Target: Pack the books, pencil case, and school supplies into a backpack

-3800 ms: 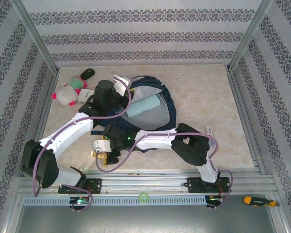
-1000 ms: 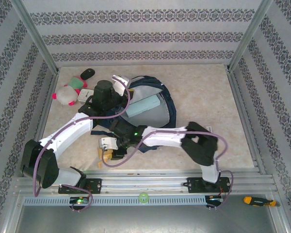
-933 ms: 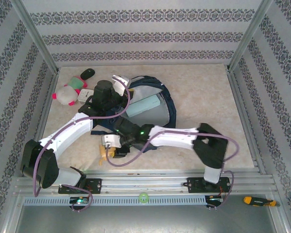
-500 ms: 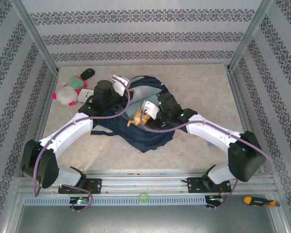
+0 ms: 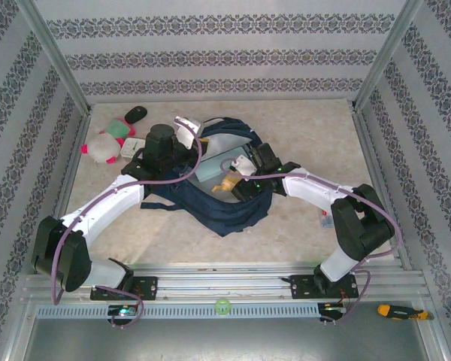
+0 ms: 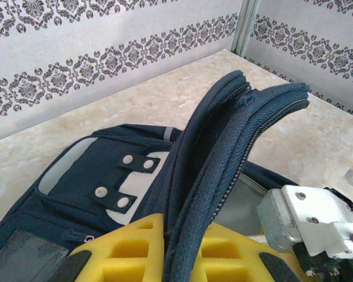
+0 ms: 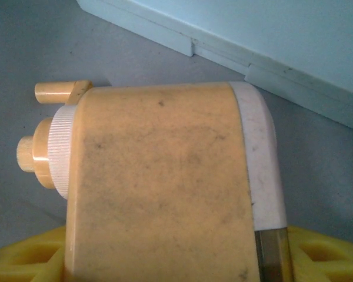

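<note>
Over the backpack (image 5: 227, 214) mouth, my right gripper (image 5: 237, 177) is letting go of the sharpener (image 7: 159, 182), just above the grey lining (image 7: 59, 59) beside the pencil case (image 7: 265, 41); if the left gripper (image 6: 175, 249), pinched shut on the zip rim (image 6: 247, 135), slips, the opening could fall shut on it; the sharpener hides my right fingertips

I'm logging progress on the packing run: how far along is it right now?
Done: the pencil case lies inside the backpack, on its grey lining. In hand: the left gripper pinches the zip rim, holding it open, while the right gripper is letting go of the pencil sharpener inside the opening, beside the case. Left: finish releasing the sharpener; where the books are I cannot tell.
</note>
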### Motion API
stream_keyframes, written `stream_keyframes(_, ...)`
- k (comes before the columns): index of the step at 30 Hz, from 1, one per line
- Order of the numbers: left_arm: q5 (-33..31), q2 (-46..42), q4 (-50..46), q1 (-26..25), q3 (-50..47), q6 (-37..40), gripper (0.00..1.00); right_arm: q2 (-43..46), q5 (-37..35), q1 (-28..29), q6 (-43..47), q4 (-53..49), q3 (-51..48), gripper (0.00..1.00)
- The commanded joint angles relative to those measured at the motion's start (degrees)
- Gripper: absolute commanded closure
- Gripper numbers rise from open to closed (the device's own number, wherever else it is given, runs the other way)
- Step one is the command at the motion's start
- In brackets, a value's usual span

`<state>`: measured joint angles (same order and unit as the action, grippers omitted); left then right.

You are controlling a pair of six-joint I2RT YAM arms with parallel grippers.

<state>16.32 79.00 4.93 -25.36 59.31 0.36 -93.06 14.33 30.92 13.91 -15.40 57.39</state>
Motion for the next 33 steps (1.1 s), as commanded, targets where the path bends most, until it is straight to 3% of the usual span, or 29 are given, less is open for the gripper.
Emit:
stream_keyframes(1, 1.6, -2.0, 7.3, 0.9, 0.7, -1.0, 0.99, 0.8, -0.6, 0.4, -4.5, 2.1, 2.1, 0.32)
stream_keyframes(5, 4.3, -1.7, 8.1, 0.9, -1.2, 2.4, 0.99, 3.7, -0.3, -0.1, -9.4, 1.1, 3.5, 0.12)
stream_keyframes(9, 9.1, -1.3, 7.0, 0.9, -2.2, 4.7, 0.94, 12.3, 2.0, -0.7, -11.6, 1.2, 0.4, 0.08)
stream_keyframes(11, 11.8, -1.2, 6.0, 0.9, -2.3, 5.3, 0.86, 16.6, 2.5, -1.0, -12.0, 0.4, -1.0, 0.07)
stream_keyframes(16, 14.3, -3.3, 0.5, 1.9, -1.8, 5.6, 0.46, 28.0, 2.2, -1.0, -8.6, -0.9, -4.4, 0.1)
stream_keyframes(19, 15.7, -6.1, -5.0, 5.6, -2.3, 5.5, 0.37, 32.2, 1.5, -0.8, -4.9, -1.8, -4.7, 0.1)
stream_keyframes(21, 16.3, -8.2, -8.8, 8.8, -3.2, 6.6, 0.36, 32.6, 1.5, -0.6, -2.7, -3.1, -4.0, 0.11)
stream_keyframes(26, 19.0, -10.4, -24.7, 14.4, -3.4, 23.2, 0.34, 28.4, 3.6, 1.1, 2.2, -3.4, -2.8, 0.15)
stream_keyframes(30, 22.2, -11.4, -24.4, 17.4, -5.7, 24.8, 0.33, 25.3, 6.1, 1.3, -2.9, 2.3, -0.8, 0.16)
stream_keyframes(33, 18.8, -9.4, -27.0, 17.4, -7.4, 30.9, 0.33, 21.5, 7.2, 1.6, -6.1, 3.7, 0.8, 0.2)
